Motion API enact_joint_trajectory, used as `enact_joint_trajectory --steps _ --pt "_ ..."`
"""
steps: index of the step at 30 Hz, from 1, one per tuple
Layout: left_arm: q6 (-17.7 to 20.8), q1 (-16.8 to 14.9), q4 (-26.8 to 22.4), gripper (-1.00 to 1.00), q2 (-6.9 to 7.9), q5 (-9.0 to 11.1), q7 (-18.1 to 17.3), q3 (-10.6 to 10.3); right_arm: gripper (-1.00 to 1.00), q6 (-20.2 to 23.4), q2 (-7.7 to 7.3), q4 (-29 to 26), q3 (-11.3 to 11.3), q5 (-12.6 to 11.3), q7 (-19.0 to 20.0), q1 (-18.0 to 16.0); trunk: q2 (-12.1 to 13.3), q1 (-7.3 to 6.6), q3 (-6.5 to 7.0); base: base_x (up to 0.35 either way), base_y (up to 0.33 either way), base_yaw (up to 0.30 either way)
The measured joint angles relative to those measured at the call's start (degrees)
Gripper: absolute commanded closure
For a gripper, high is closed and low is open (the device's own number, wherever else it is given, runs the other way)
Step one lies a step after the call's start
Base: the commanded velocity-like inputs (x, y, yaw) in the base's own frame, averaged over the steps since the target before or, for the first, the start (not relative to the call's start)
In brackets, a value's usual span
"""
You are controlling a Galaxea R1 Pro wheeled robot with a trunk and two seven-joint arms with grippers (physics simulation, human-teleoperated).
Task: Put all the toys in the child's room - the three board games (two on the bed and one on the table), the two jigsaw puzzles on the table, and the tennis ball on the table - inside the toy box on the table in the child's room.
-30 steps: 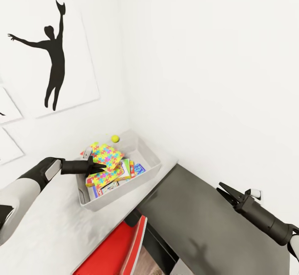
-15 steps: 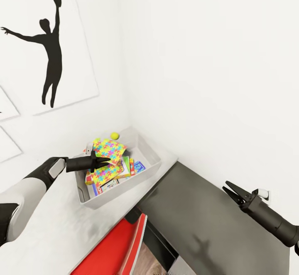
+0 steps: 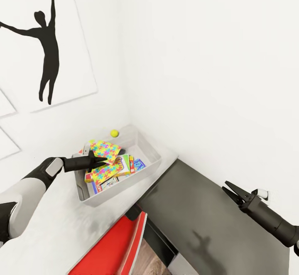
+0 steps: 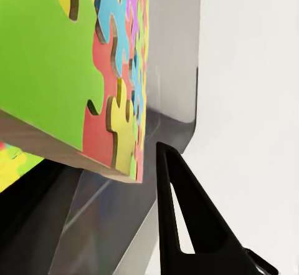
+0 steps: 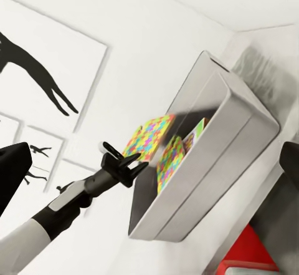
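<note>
At the left of the head view the left gripper (image 3: pixel 97 160) reaches in over the near-left rim of the toy box (image 3: pixel 143 173), its tip against the upper jigsaw puzzle (image 3: pixel 104 149), which leans tilted on the heap rather than lying flat. Its wrist camera shows one dark finger (image 4: pixel 187 225) beside the lower corner of that board (image 4: pixel 93 69) with a gap between them, so the claw looks parted and not clamped, though whether the other finger touches the board I cannot tell. The board's face slopes up and away from the claw toward the back wall, its long edge running roughly along the box's length; any nudge to seat it would go forward and down into the bin. Beneath it lie the second puzzle (image 3: pixel 101 175) and the board games (image 3: pixel 132 165), all inside the walls. The tennis ball (image 3: pixel 114 133) sits at the far rim of the box by the wall, apparently not inside; the left arm is much the nearer to it. The bin's far-right end is bare, giving room. Farther right, past the table (image 3: pixel 50 229) edge and over the dark shelf unit (image 3: pixel 207 225), the right gripper (image 3: pixel 229 190) hangs with fingers spread, empty, well apart from the box.
</note>
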Motion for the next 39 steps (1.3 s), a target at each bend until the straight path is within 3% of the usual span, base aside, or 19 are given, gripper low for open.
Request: enact_joint_trajectory --steps 4,13,30,34,39 --pt "0.0 0.0 0.0 1.00 -0.50 0.0 1.3 1.3 -1.00 0.0 0.04 0.0 0.1 0.0 0.0 0.0 0.0 0.00 -0.38 0.000 0.000 0.000" --pt "0.0 0.0 0.0 1.00 -2.00 -0.1 1.5 1.5 -1.00 -0.1 0.06 0.0 0.2 0.0 0.0 0.0 0.0 0.00 -1.23 0.000 0.000 0.000" --pt "-0.1 0.0 0.0 1.00 -1.96 -0.1 1.6 1.3 -1.00 -0.1 0.40 0.0 -0.2 0.0 0.0 0.1 0.0 0.00 -2.42 0.000 0.000 0.000" --pt "0.9 0.0 -0.4 1.00 -2.81 -0.7 1.5 0.7 -1.00 -1.1 1.46 0.2 -0.1 0.4 -0.1 0.3 0.0 0.00 -2.42 0.000 0.000 0.000" --pt "1.6 0.0 -0.4 1.00 -2.65 -0.7 1.5 -0.1 -1.00 -1.8 2.66 0.2 -0.1 1.1 0.0 0.3 0.0 0.00 -2.42 0.000 0.000 0.000"
